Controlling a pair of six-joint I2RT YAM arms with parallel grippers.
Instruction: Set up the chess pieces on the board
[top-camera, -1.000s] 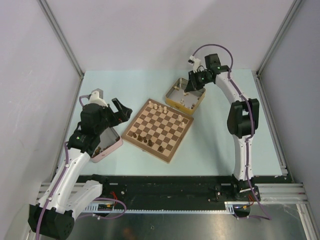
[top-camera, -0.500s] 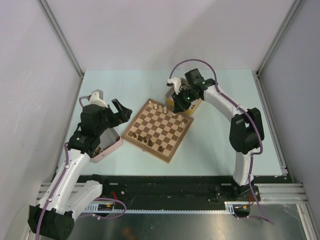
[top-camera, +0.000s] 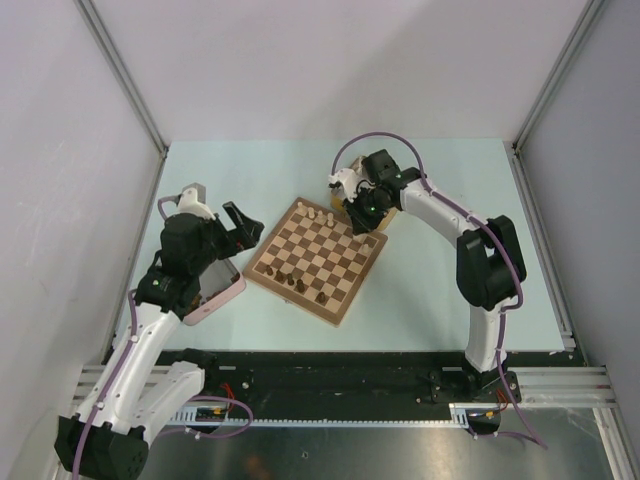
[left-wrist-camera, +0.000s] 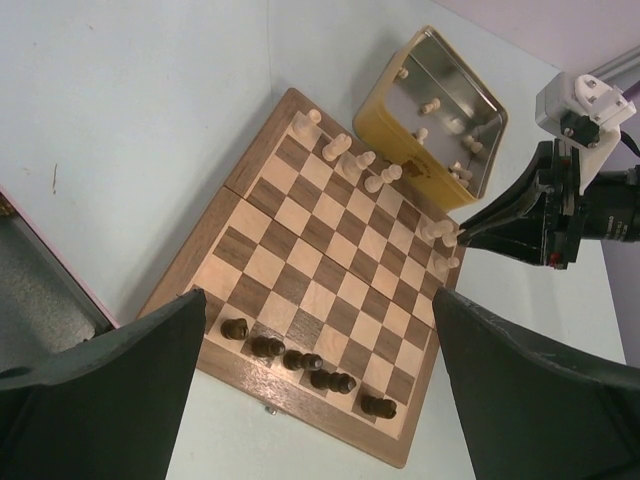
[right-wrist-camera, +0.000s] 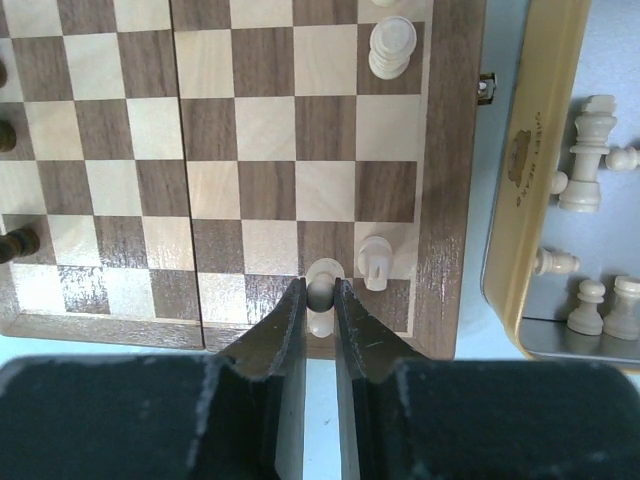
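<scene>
We pinch a pale beige wooden chess piece (right-wrist-camera: 322, 272) in our nearly closed right gripper (right-wrist-camera: 319, 287) over the chequered wooden board's (right-wrist-camera: 270, 130) edge row, bottom centre; next, probably lower and release. Left gripper (top-camera: 240, 224) gapes empty.

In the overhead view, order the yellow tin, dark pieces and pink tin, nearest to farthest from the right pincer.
1. Yellow tin, just beside the right pincer and its pale piece.
2. Dark pieces, along the board's near edge.
3. Pink tin, far left, past the board.
</scene>
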